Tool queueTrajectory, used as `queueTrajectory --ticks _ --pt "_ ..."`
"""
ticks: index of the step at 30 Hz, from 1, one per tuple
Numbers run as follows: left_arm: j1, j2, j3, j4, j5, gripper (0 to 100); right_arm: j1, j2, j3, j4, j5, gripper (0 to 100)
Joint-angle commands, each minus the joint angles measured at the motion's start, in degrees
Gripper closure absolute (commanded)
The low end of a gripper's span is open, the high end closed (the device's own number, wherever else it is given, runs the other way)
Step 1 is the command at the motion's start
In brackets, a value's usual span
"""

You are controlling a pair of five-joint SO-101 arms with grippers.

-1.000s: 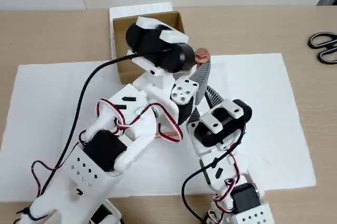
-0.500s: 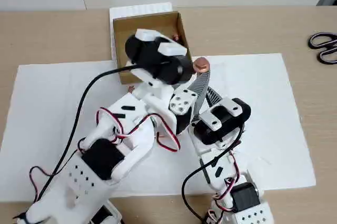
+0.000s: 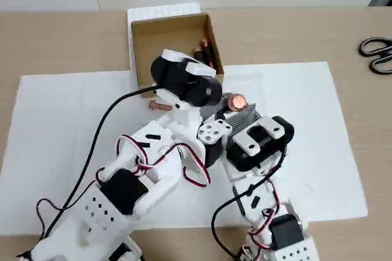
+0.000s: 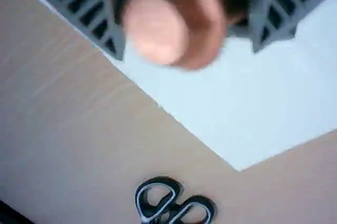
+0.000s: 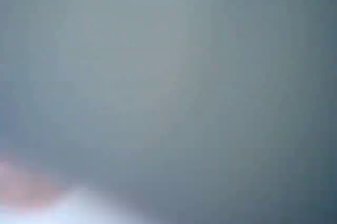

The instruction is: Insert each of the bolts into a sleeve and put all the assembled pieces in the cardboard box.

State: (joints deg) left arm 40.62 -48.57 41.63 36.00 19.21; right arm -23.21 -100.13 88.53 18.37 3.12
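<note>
- My left gripper (image 4: 181, 27) is open around a copper-coloured round-headed bolt (image 4: 168, 21), with one grey ribbed finger (image 4: 87, 8) on each side of it.
- The bolt is outside the brown cardboard box (image 3: 162, 43), just off the corner nearest my arms and above the white paper sheet (image 3: 300, 95).
- My right gripper (image 3: 245, 120) sits close under the bolt, on the side away from the box. I cannot tell whether it is open or closed.
- Inside the box, several copper-and-dark assembled pieces (image 3: 205, 52) lie against one side wall.
- A small copper-coloured cylinder (image 3: 160, 106) lies on the paper just outside the box wall nearest my arms.
- A pair of black-handled scissors (image 3: 376, 52) rests on the tan wooden table (image 3: 61, 34), well away from the box.
</note>
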Motion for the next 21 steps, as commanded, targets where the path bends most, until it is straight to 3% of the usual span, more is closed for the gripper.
queueTrajectory --ticks 1,4,12,17,21 --pt "-0.09 -1.41 -0.4 -3.08 0.26 84 -0.04 -1.36 -4.13 1.1 0.35 99.6" --pt "-0.18 -1.41 -0.57 -4.22 0.35 80 -0.04 -1.36 -4.13 1.27 0.53 99.6" --pt "-9.23 -0.97 -8.13 -10.99 0.44 79 -0.04 -1.36 -3.96 1.36 0.26 99.6" --pt "-19.25 -0.7 -8.31 -10.29 5.27 80 2.51 1.36 -4.31 -0.22 -1.41 99.6" --pt "-26.37 5.89 0.13 -6.68 10.29 100 3.47 13.93 -10.29 -7.43 -2.29 99.6"
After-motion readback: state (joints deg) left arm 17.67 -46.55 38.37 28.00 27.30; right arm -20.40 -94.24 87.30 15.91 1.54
